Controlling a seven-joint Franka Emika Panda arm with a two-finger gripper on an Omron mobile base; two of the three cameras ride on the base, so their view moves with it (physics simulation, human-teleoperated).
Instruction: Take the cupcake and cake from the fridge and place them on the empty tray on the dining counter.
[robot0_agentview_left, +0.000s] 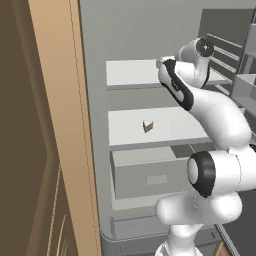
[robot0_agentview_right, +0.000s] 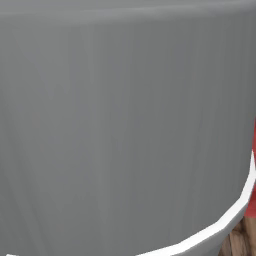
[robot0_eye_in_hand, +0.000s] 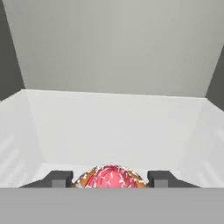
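In the hand view the cupcake (robot0_eye_in_hand: 110, 178), pink-red frosting with white sprinkles over a brown wrapper, sits between my two dark fingertips (robot0_eye_in_hand: 59, 178). My gripper (robot0_eye_in_hand: 110, 180) is shut on it, low over a white shelf inside the fridge (robot0_agentview_left: 95, 40). In the left base view my arm reaches in at the upper shelf (robot0_agentview_left: 130, 73). The cake (robot0_agentview_left: 147, 126), a small white-topped wedge with coloured layers, lies alone on the middle shelf (robot0_agentview_left: 170, 131), below and left of my hand. The tray and the dining counter are out of view.
A grey drawer (robot0_agentview_left: 150, 172) sits under the middle shelf. A tall wooden panel (robot0_agentview_left: 50, 125) stands close on the left of the fridge opening. Door shelves (robot0_agentview_left: 240, 75) hang at the right. A flat grey surface (robot0_agentview_right: 125, 125) stands close before the right base camera.
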